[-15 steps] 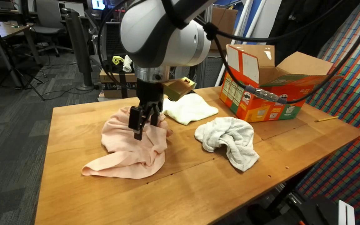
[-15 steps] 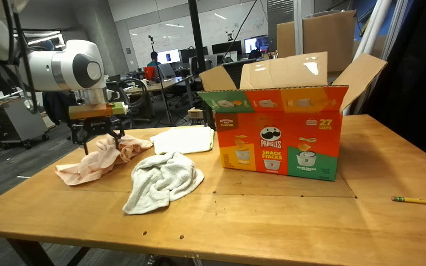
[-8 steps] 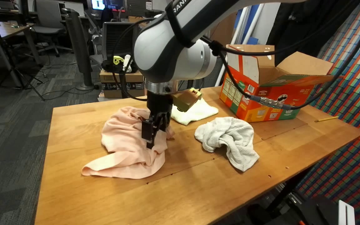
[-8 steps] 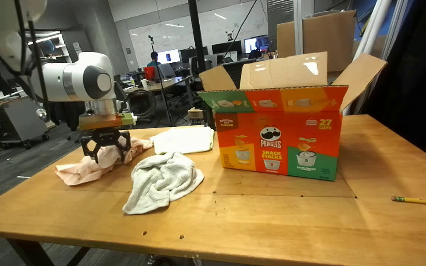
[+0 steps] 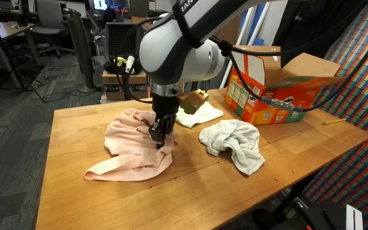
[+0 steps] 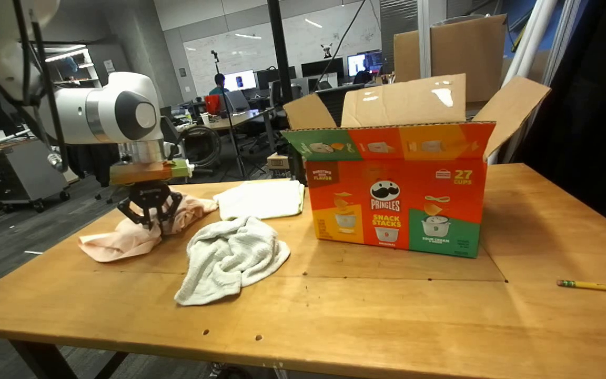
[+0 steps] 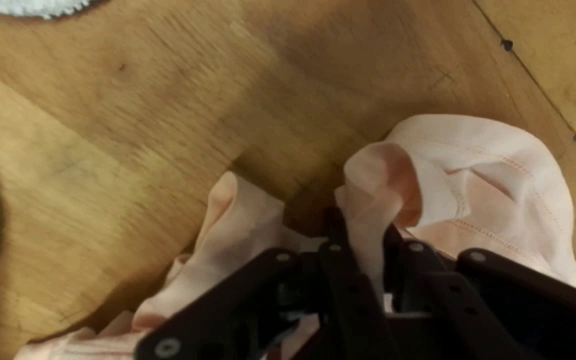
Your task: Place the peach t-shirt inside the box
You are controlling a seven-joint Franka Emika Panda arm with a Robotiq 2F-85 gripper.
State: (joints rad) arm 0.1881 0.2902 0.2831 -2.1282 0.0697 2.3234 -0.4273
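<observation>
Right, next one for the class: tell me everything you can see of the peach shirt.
The shirt is pale peach, its cloth thin and soft to look at, with stitching showing in the wrist view. It lies crumpled on the wooden table, outside the box, with one end stretched out from the heap. The hand grips a fold of it. Its neck and sleeves cannot be made out for certain.

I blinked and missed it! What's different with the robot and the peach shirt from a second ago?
The gripper moved down to the peach t-shirt and a little toward the box. It was wide open; now it has closed on a fold of the peach t-shirt, which shifted slightly. The box, crumpled towel, folded white cloth and pencil stayed put.
</observation>
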